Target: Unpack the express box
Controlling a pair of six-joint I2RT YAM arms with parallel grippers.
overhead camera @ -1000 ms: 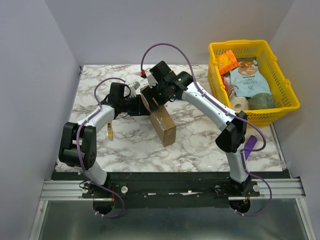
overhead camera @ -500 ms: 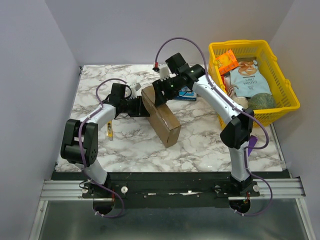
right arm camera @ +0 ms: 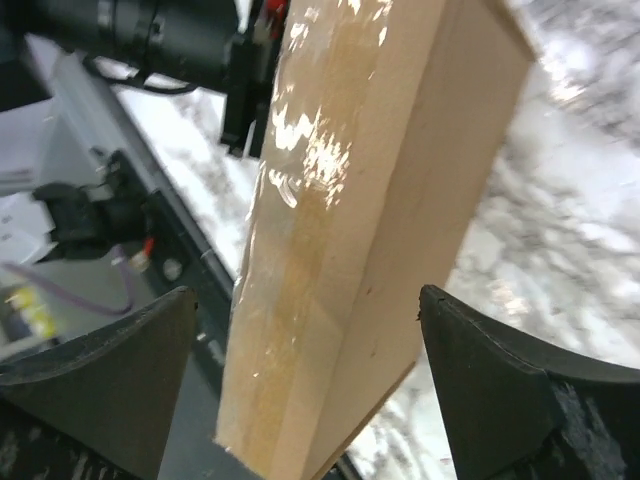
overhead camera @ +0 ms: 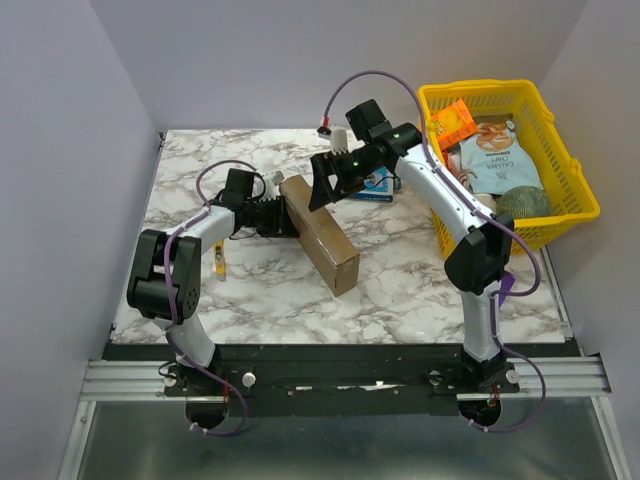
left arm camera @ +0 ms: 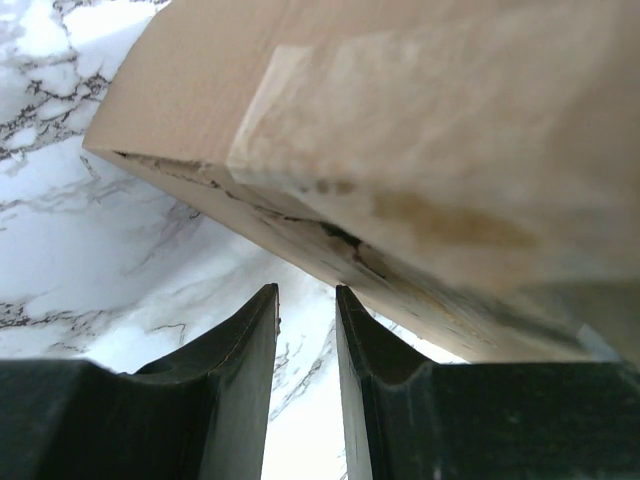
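— Cardboard fills both wrist views; where is the express box placed now?

— It is seen on the marble table, near the middle and between the two arms, apparently stood on a long narrow side. A second ago its far end was gripped by the right gripper and looked to be raised. It has since been set down and let go.

— How are the jaws held?

— The right jaws have been spread wide and shifted only slightly. In the right wrist view the box end is framed between the fingers with a gap on each side, so nothing is clamped. The left gripper is kept just beside the box's left face. Its fingers are parted narrowly, and only marble is seen between them.

— What has been uncovered by that shift?

— A small blue box is now shown behind the right gripper, short of the yellow basket.

— And what is meant for the task?

— Glossy clear tape is seen along the box's edge and no flap is seen lifted. Unpacking is therefore judged hardly begun, and a fresh hold on the tape or flap would likely be needed. Since the box is held by neither gripper, it could be tipped over.
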